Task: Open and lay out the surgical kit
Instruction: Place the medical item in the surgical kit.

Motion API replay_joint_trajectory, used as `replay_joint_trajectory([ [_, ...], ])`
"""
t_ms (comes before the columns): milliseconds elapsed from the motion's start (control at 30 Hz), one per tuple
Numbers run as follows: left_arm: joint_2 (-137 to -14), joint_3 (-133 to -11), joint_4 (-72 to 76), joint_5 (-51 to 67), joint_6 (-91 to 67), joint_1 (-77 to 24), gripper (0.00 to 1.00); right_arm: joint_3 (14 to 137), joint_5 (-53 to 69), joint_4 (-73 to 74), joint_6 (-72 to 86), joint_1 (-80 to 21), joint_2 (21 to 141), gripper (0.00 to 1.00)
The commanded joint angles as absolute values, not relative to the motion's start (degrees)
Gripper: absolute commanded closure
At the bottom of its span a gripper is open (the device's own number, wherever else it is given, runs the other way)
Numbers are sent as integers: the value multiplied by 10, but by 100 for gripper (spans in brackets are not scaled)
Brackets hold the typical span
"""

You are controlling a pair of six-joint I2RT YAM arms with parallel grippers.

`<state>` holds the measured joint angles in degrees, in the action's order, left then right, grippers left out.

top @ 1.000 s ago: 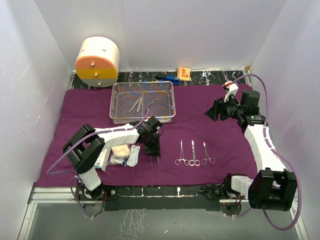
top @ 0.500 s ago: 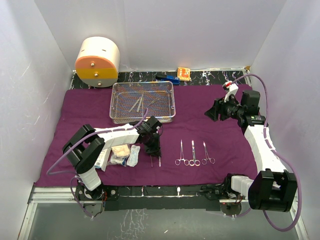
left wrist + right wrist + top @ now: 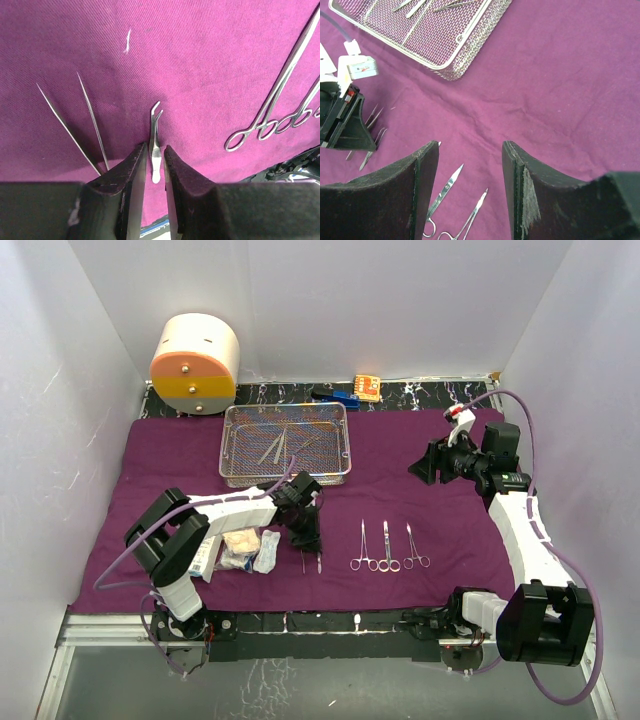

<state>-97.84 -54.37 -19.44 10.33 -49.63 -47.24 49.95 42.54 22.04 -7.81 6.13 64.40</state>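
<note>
Shows cloth [image 3: 420, 450] spread flat, tray [image 3: 260, 479] at the back with a few instruments [image 3: 280, 447] not yet out (roughly halfway, at a guess). Shows packets [image 3: 245, 550] and three forceps [image 3: 386, 548] laid along the front. Finds left gripper [image 3: 155, 148] with jaws narrowly apart, straddling small tweezers [image 3: 154, 130] lying on the cloth, not clamping. Finds right gripper [image 3: 470, 145] wide apart, empty, above bare cloth
</note>
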Motion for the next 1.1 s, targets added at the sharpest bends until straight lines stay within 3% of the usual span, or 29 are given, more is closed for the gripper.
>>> replay_joint_trajectory([
  [0, -972, -539, -209, 73, -462, -461, 79, 509, 451, 207, -96, 63, 635, 49],
  [500, -954, -570, -180, 41, -382, -449, 71, 525, 471, 227, -112, 56, 668, 50],
  [867, -969, -592, -157, 41, -350, -447, 81, 527, 474, 226, -114, 49, 683, 50],
  [1067, -970, -583, -153, 44, -349, -447, 81, 522, 475, 225, -114, 47, 680, 51],
])
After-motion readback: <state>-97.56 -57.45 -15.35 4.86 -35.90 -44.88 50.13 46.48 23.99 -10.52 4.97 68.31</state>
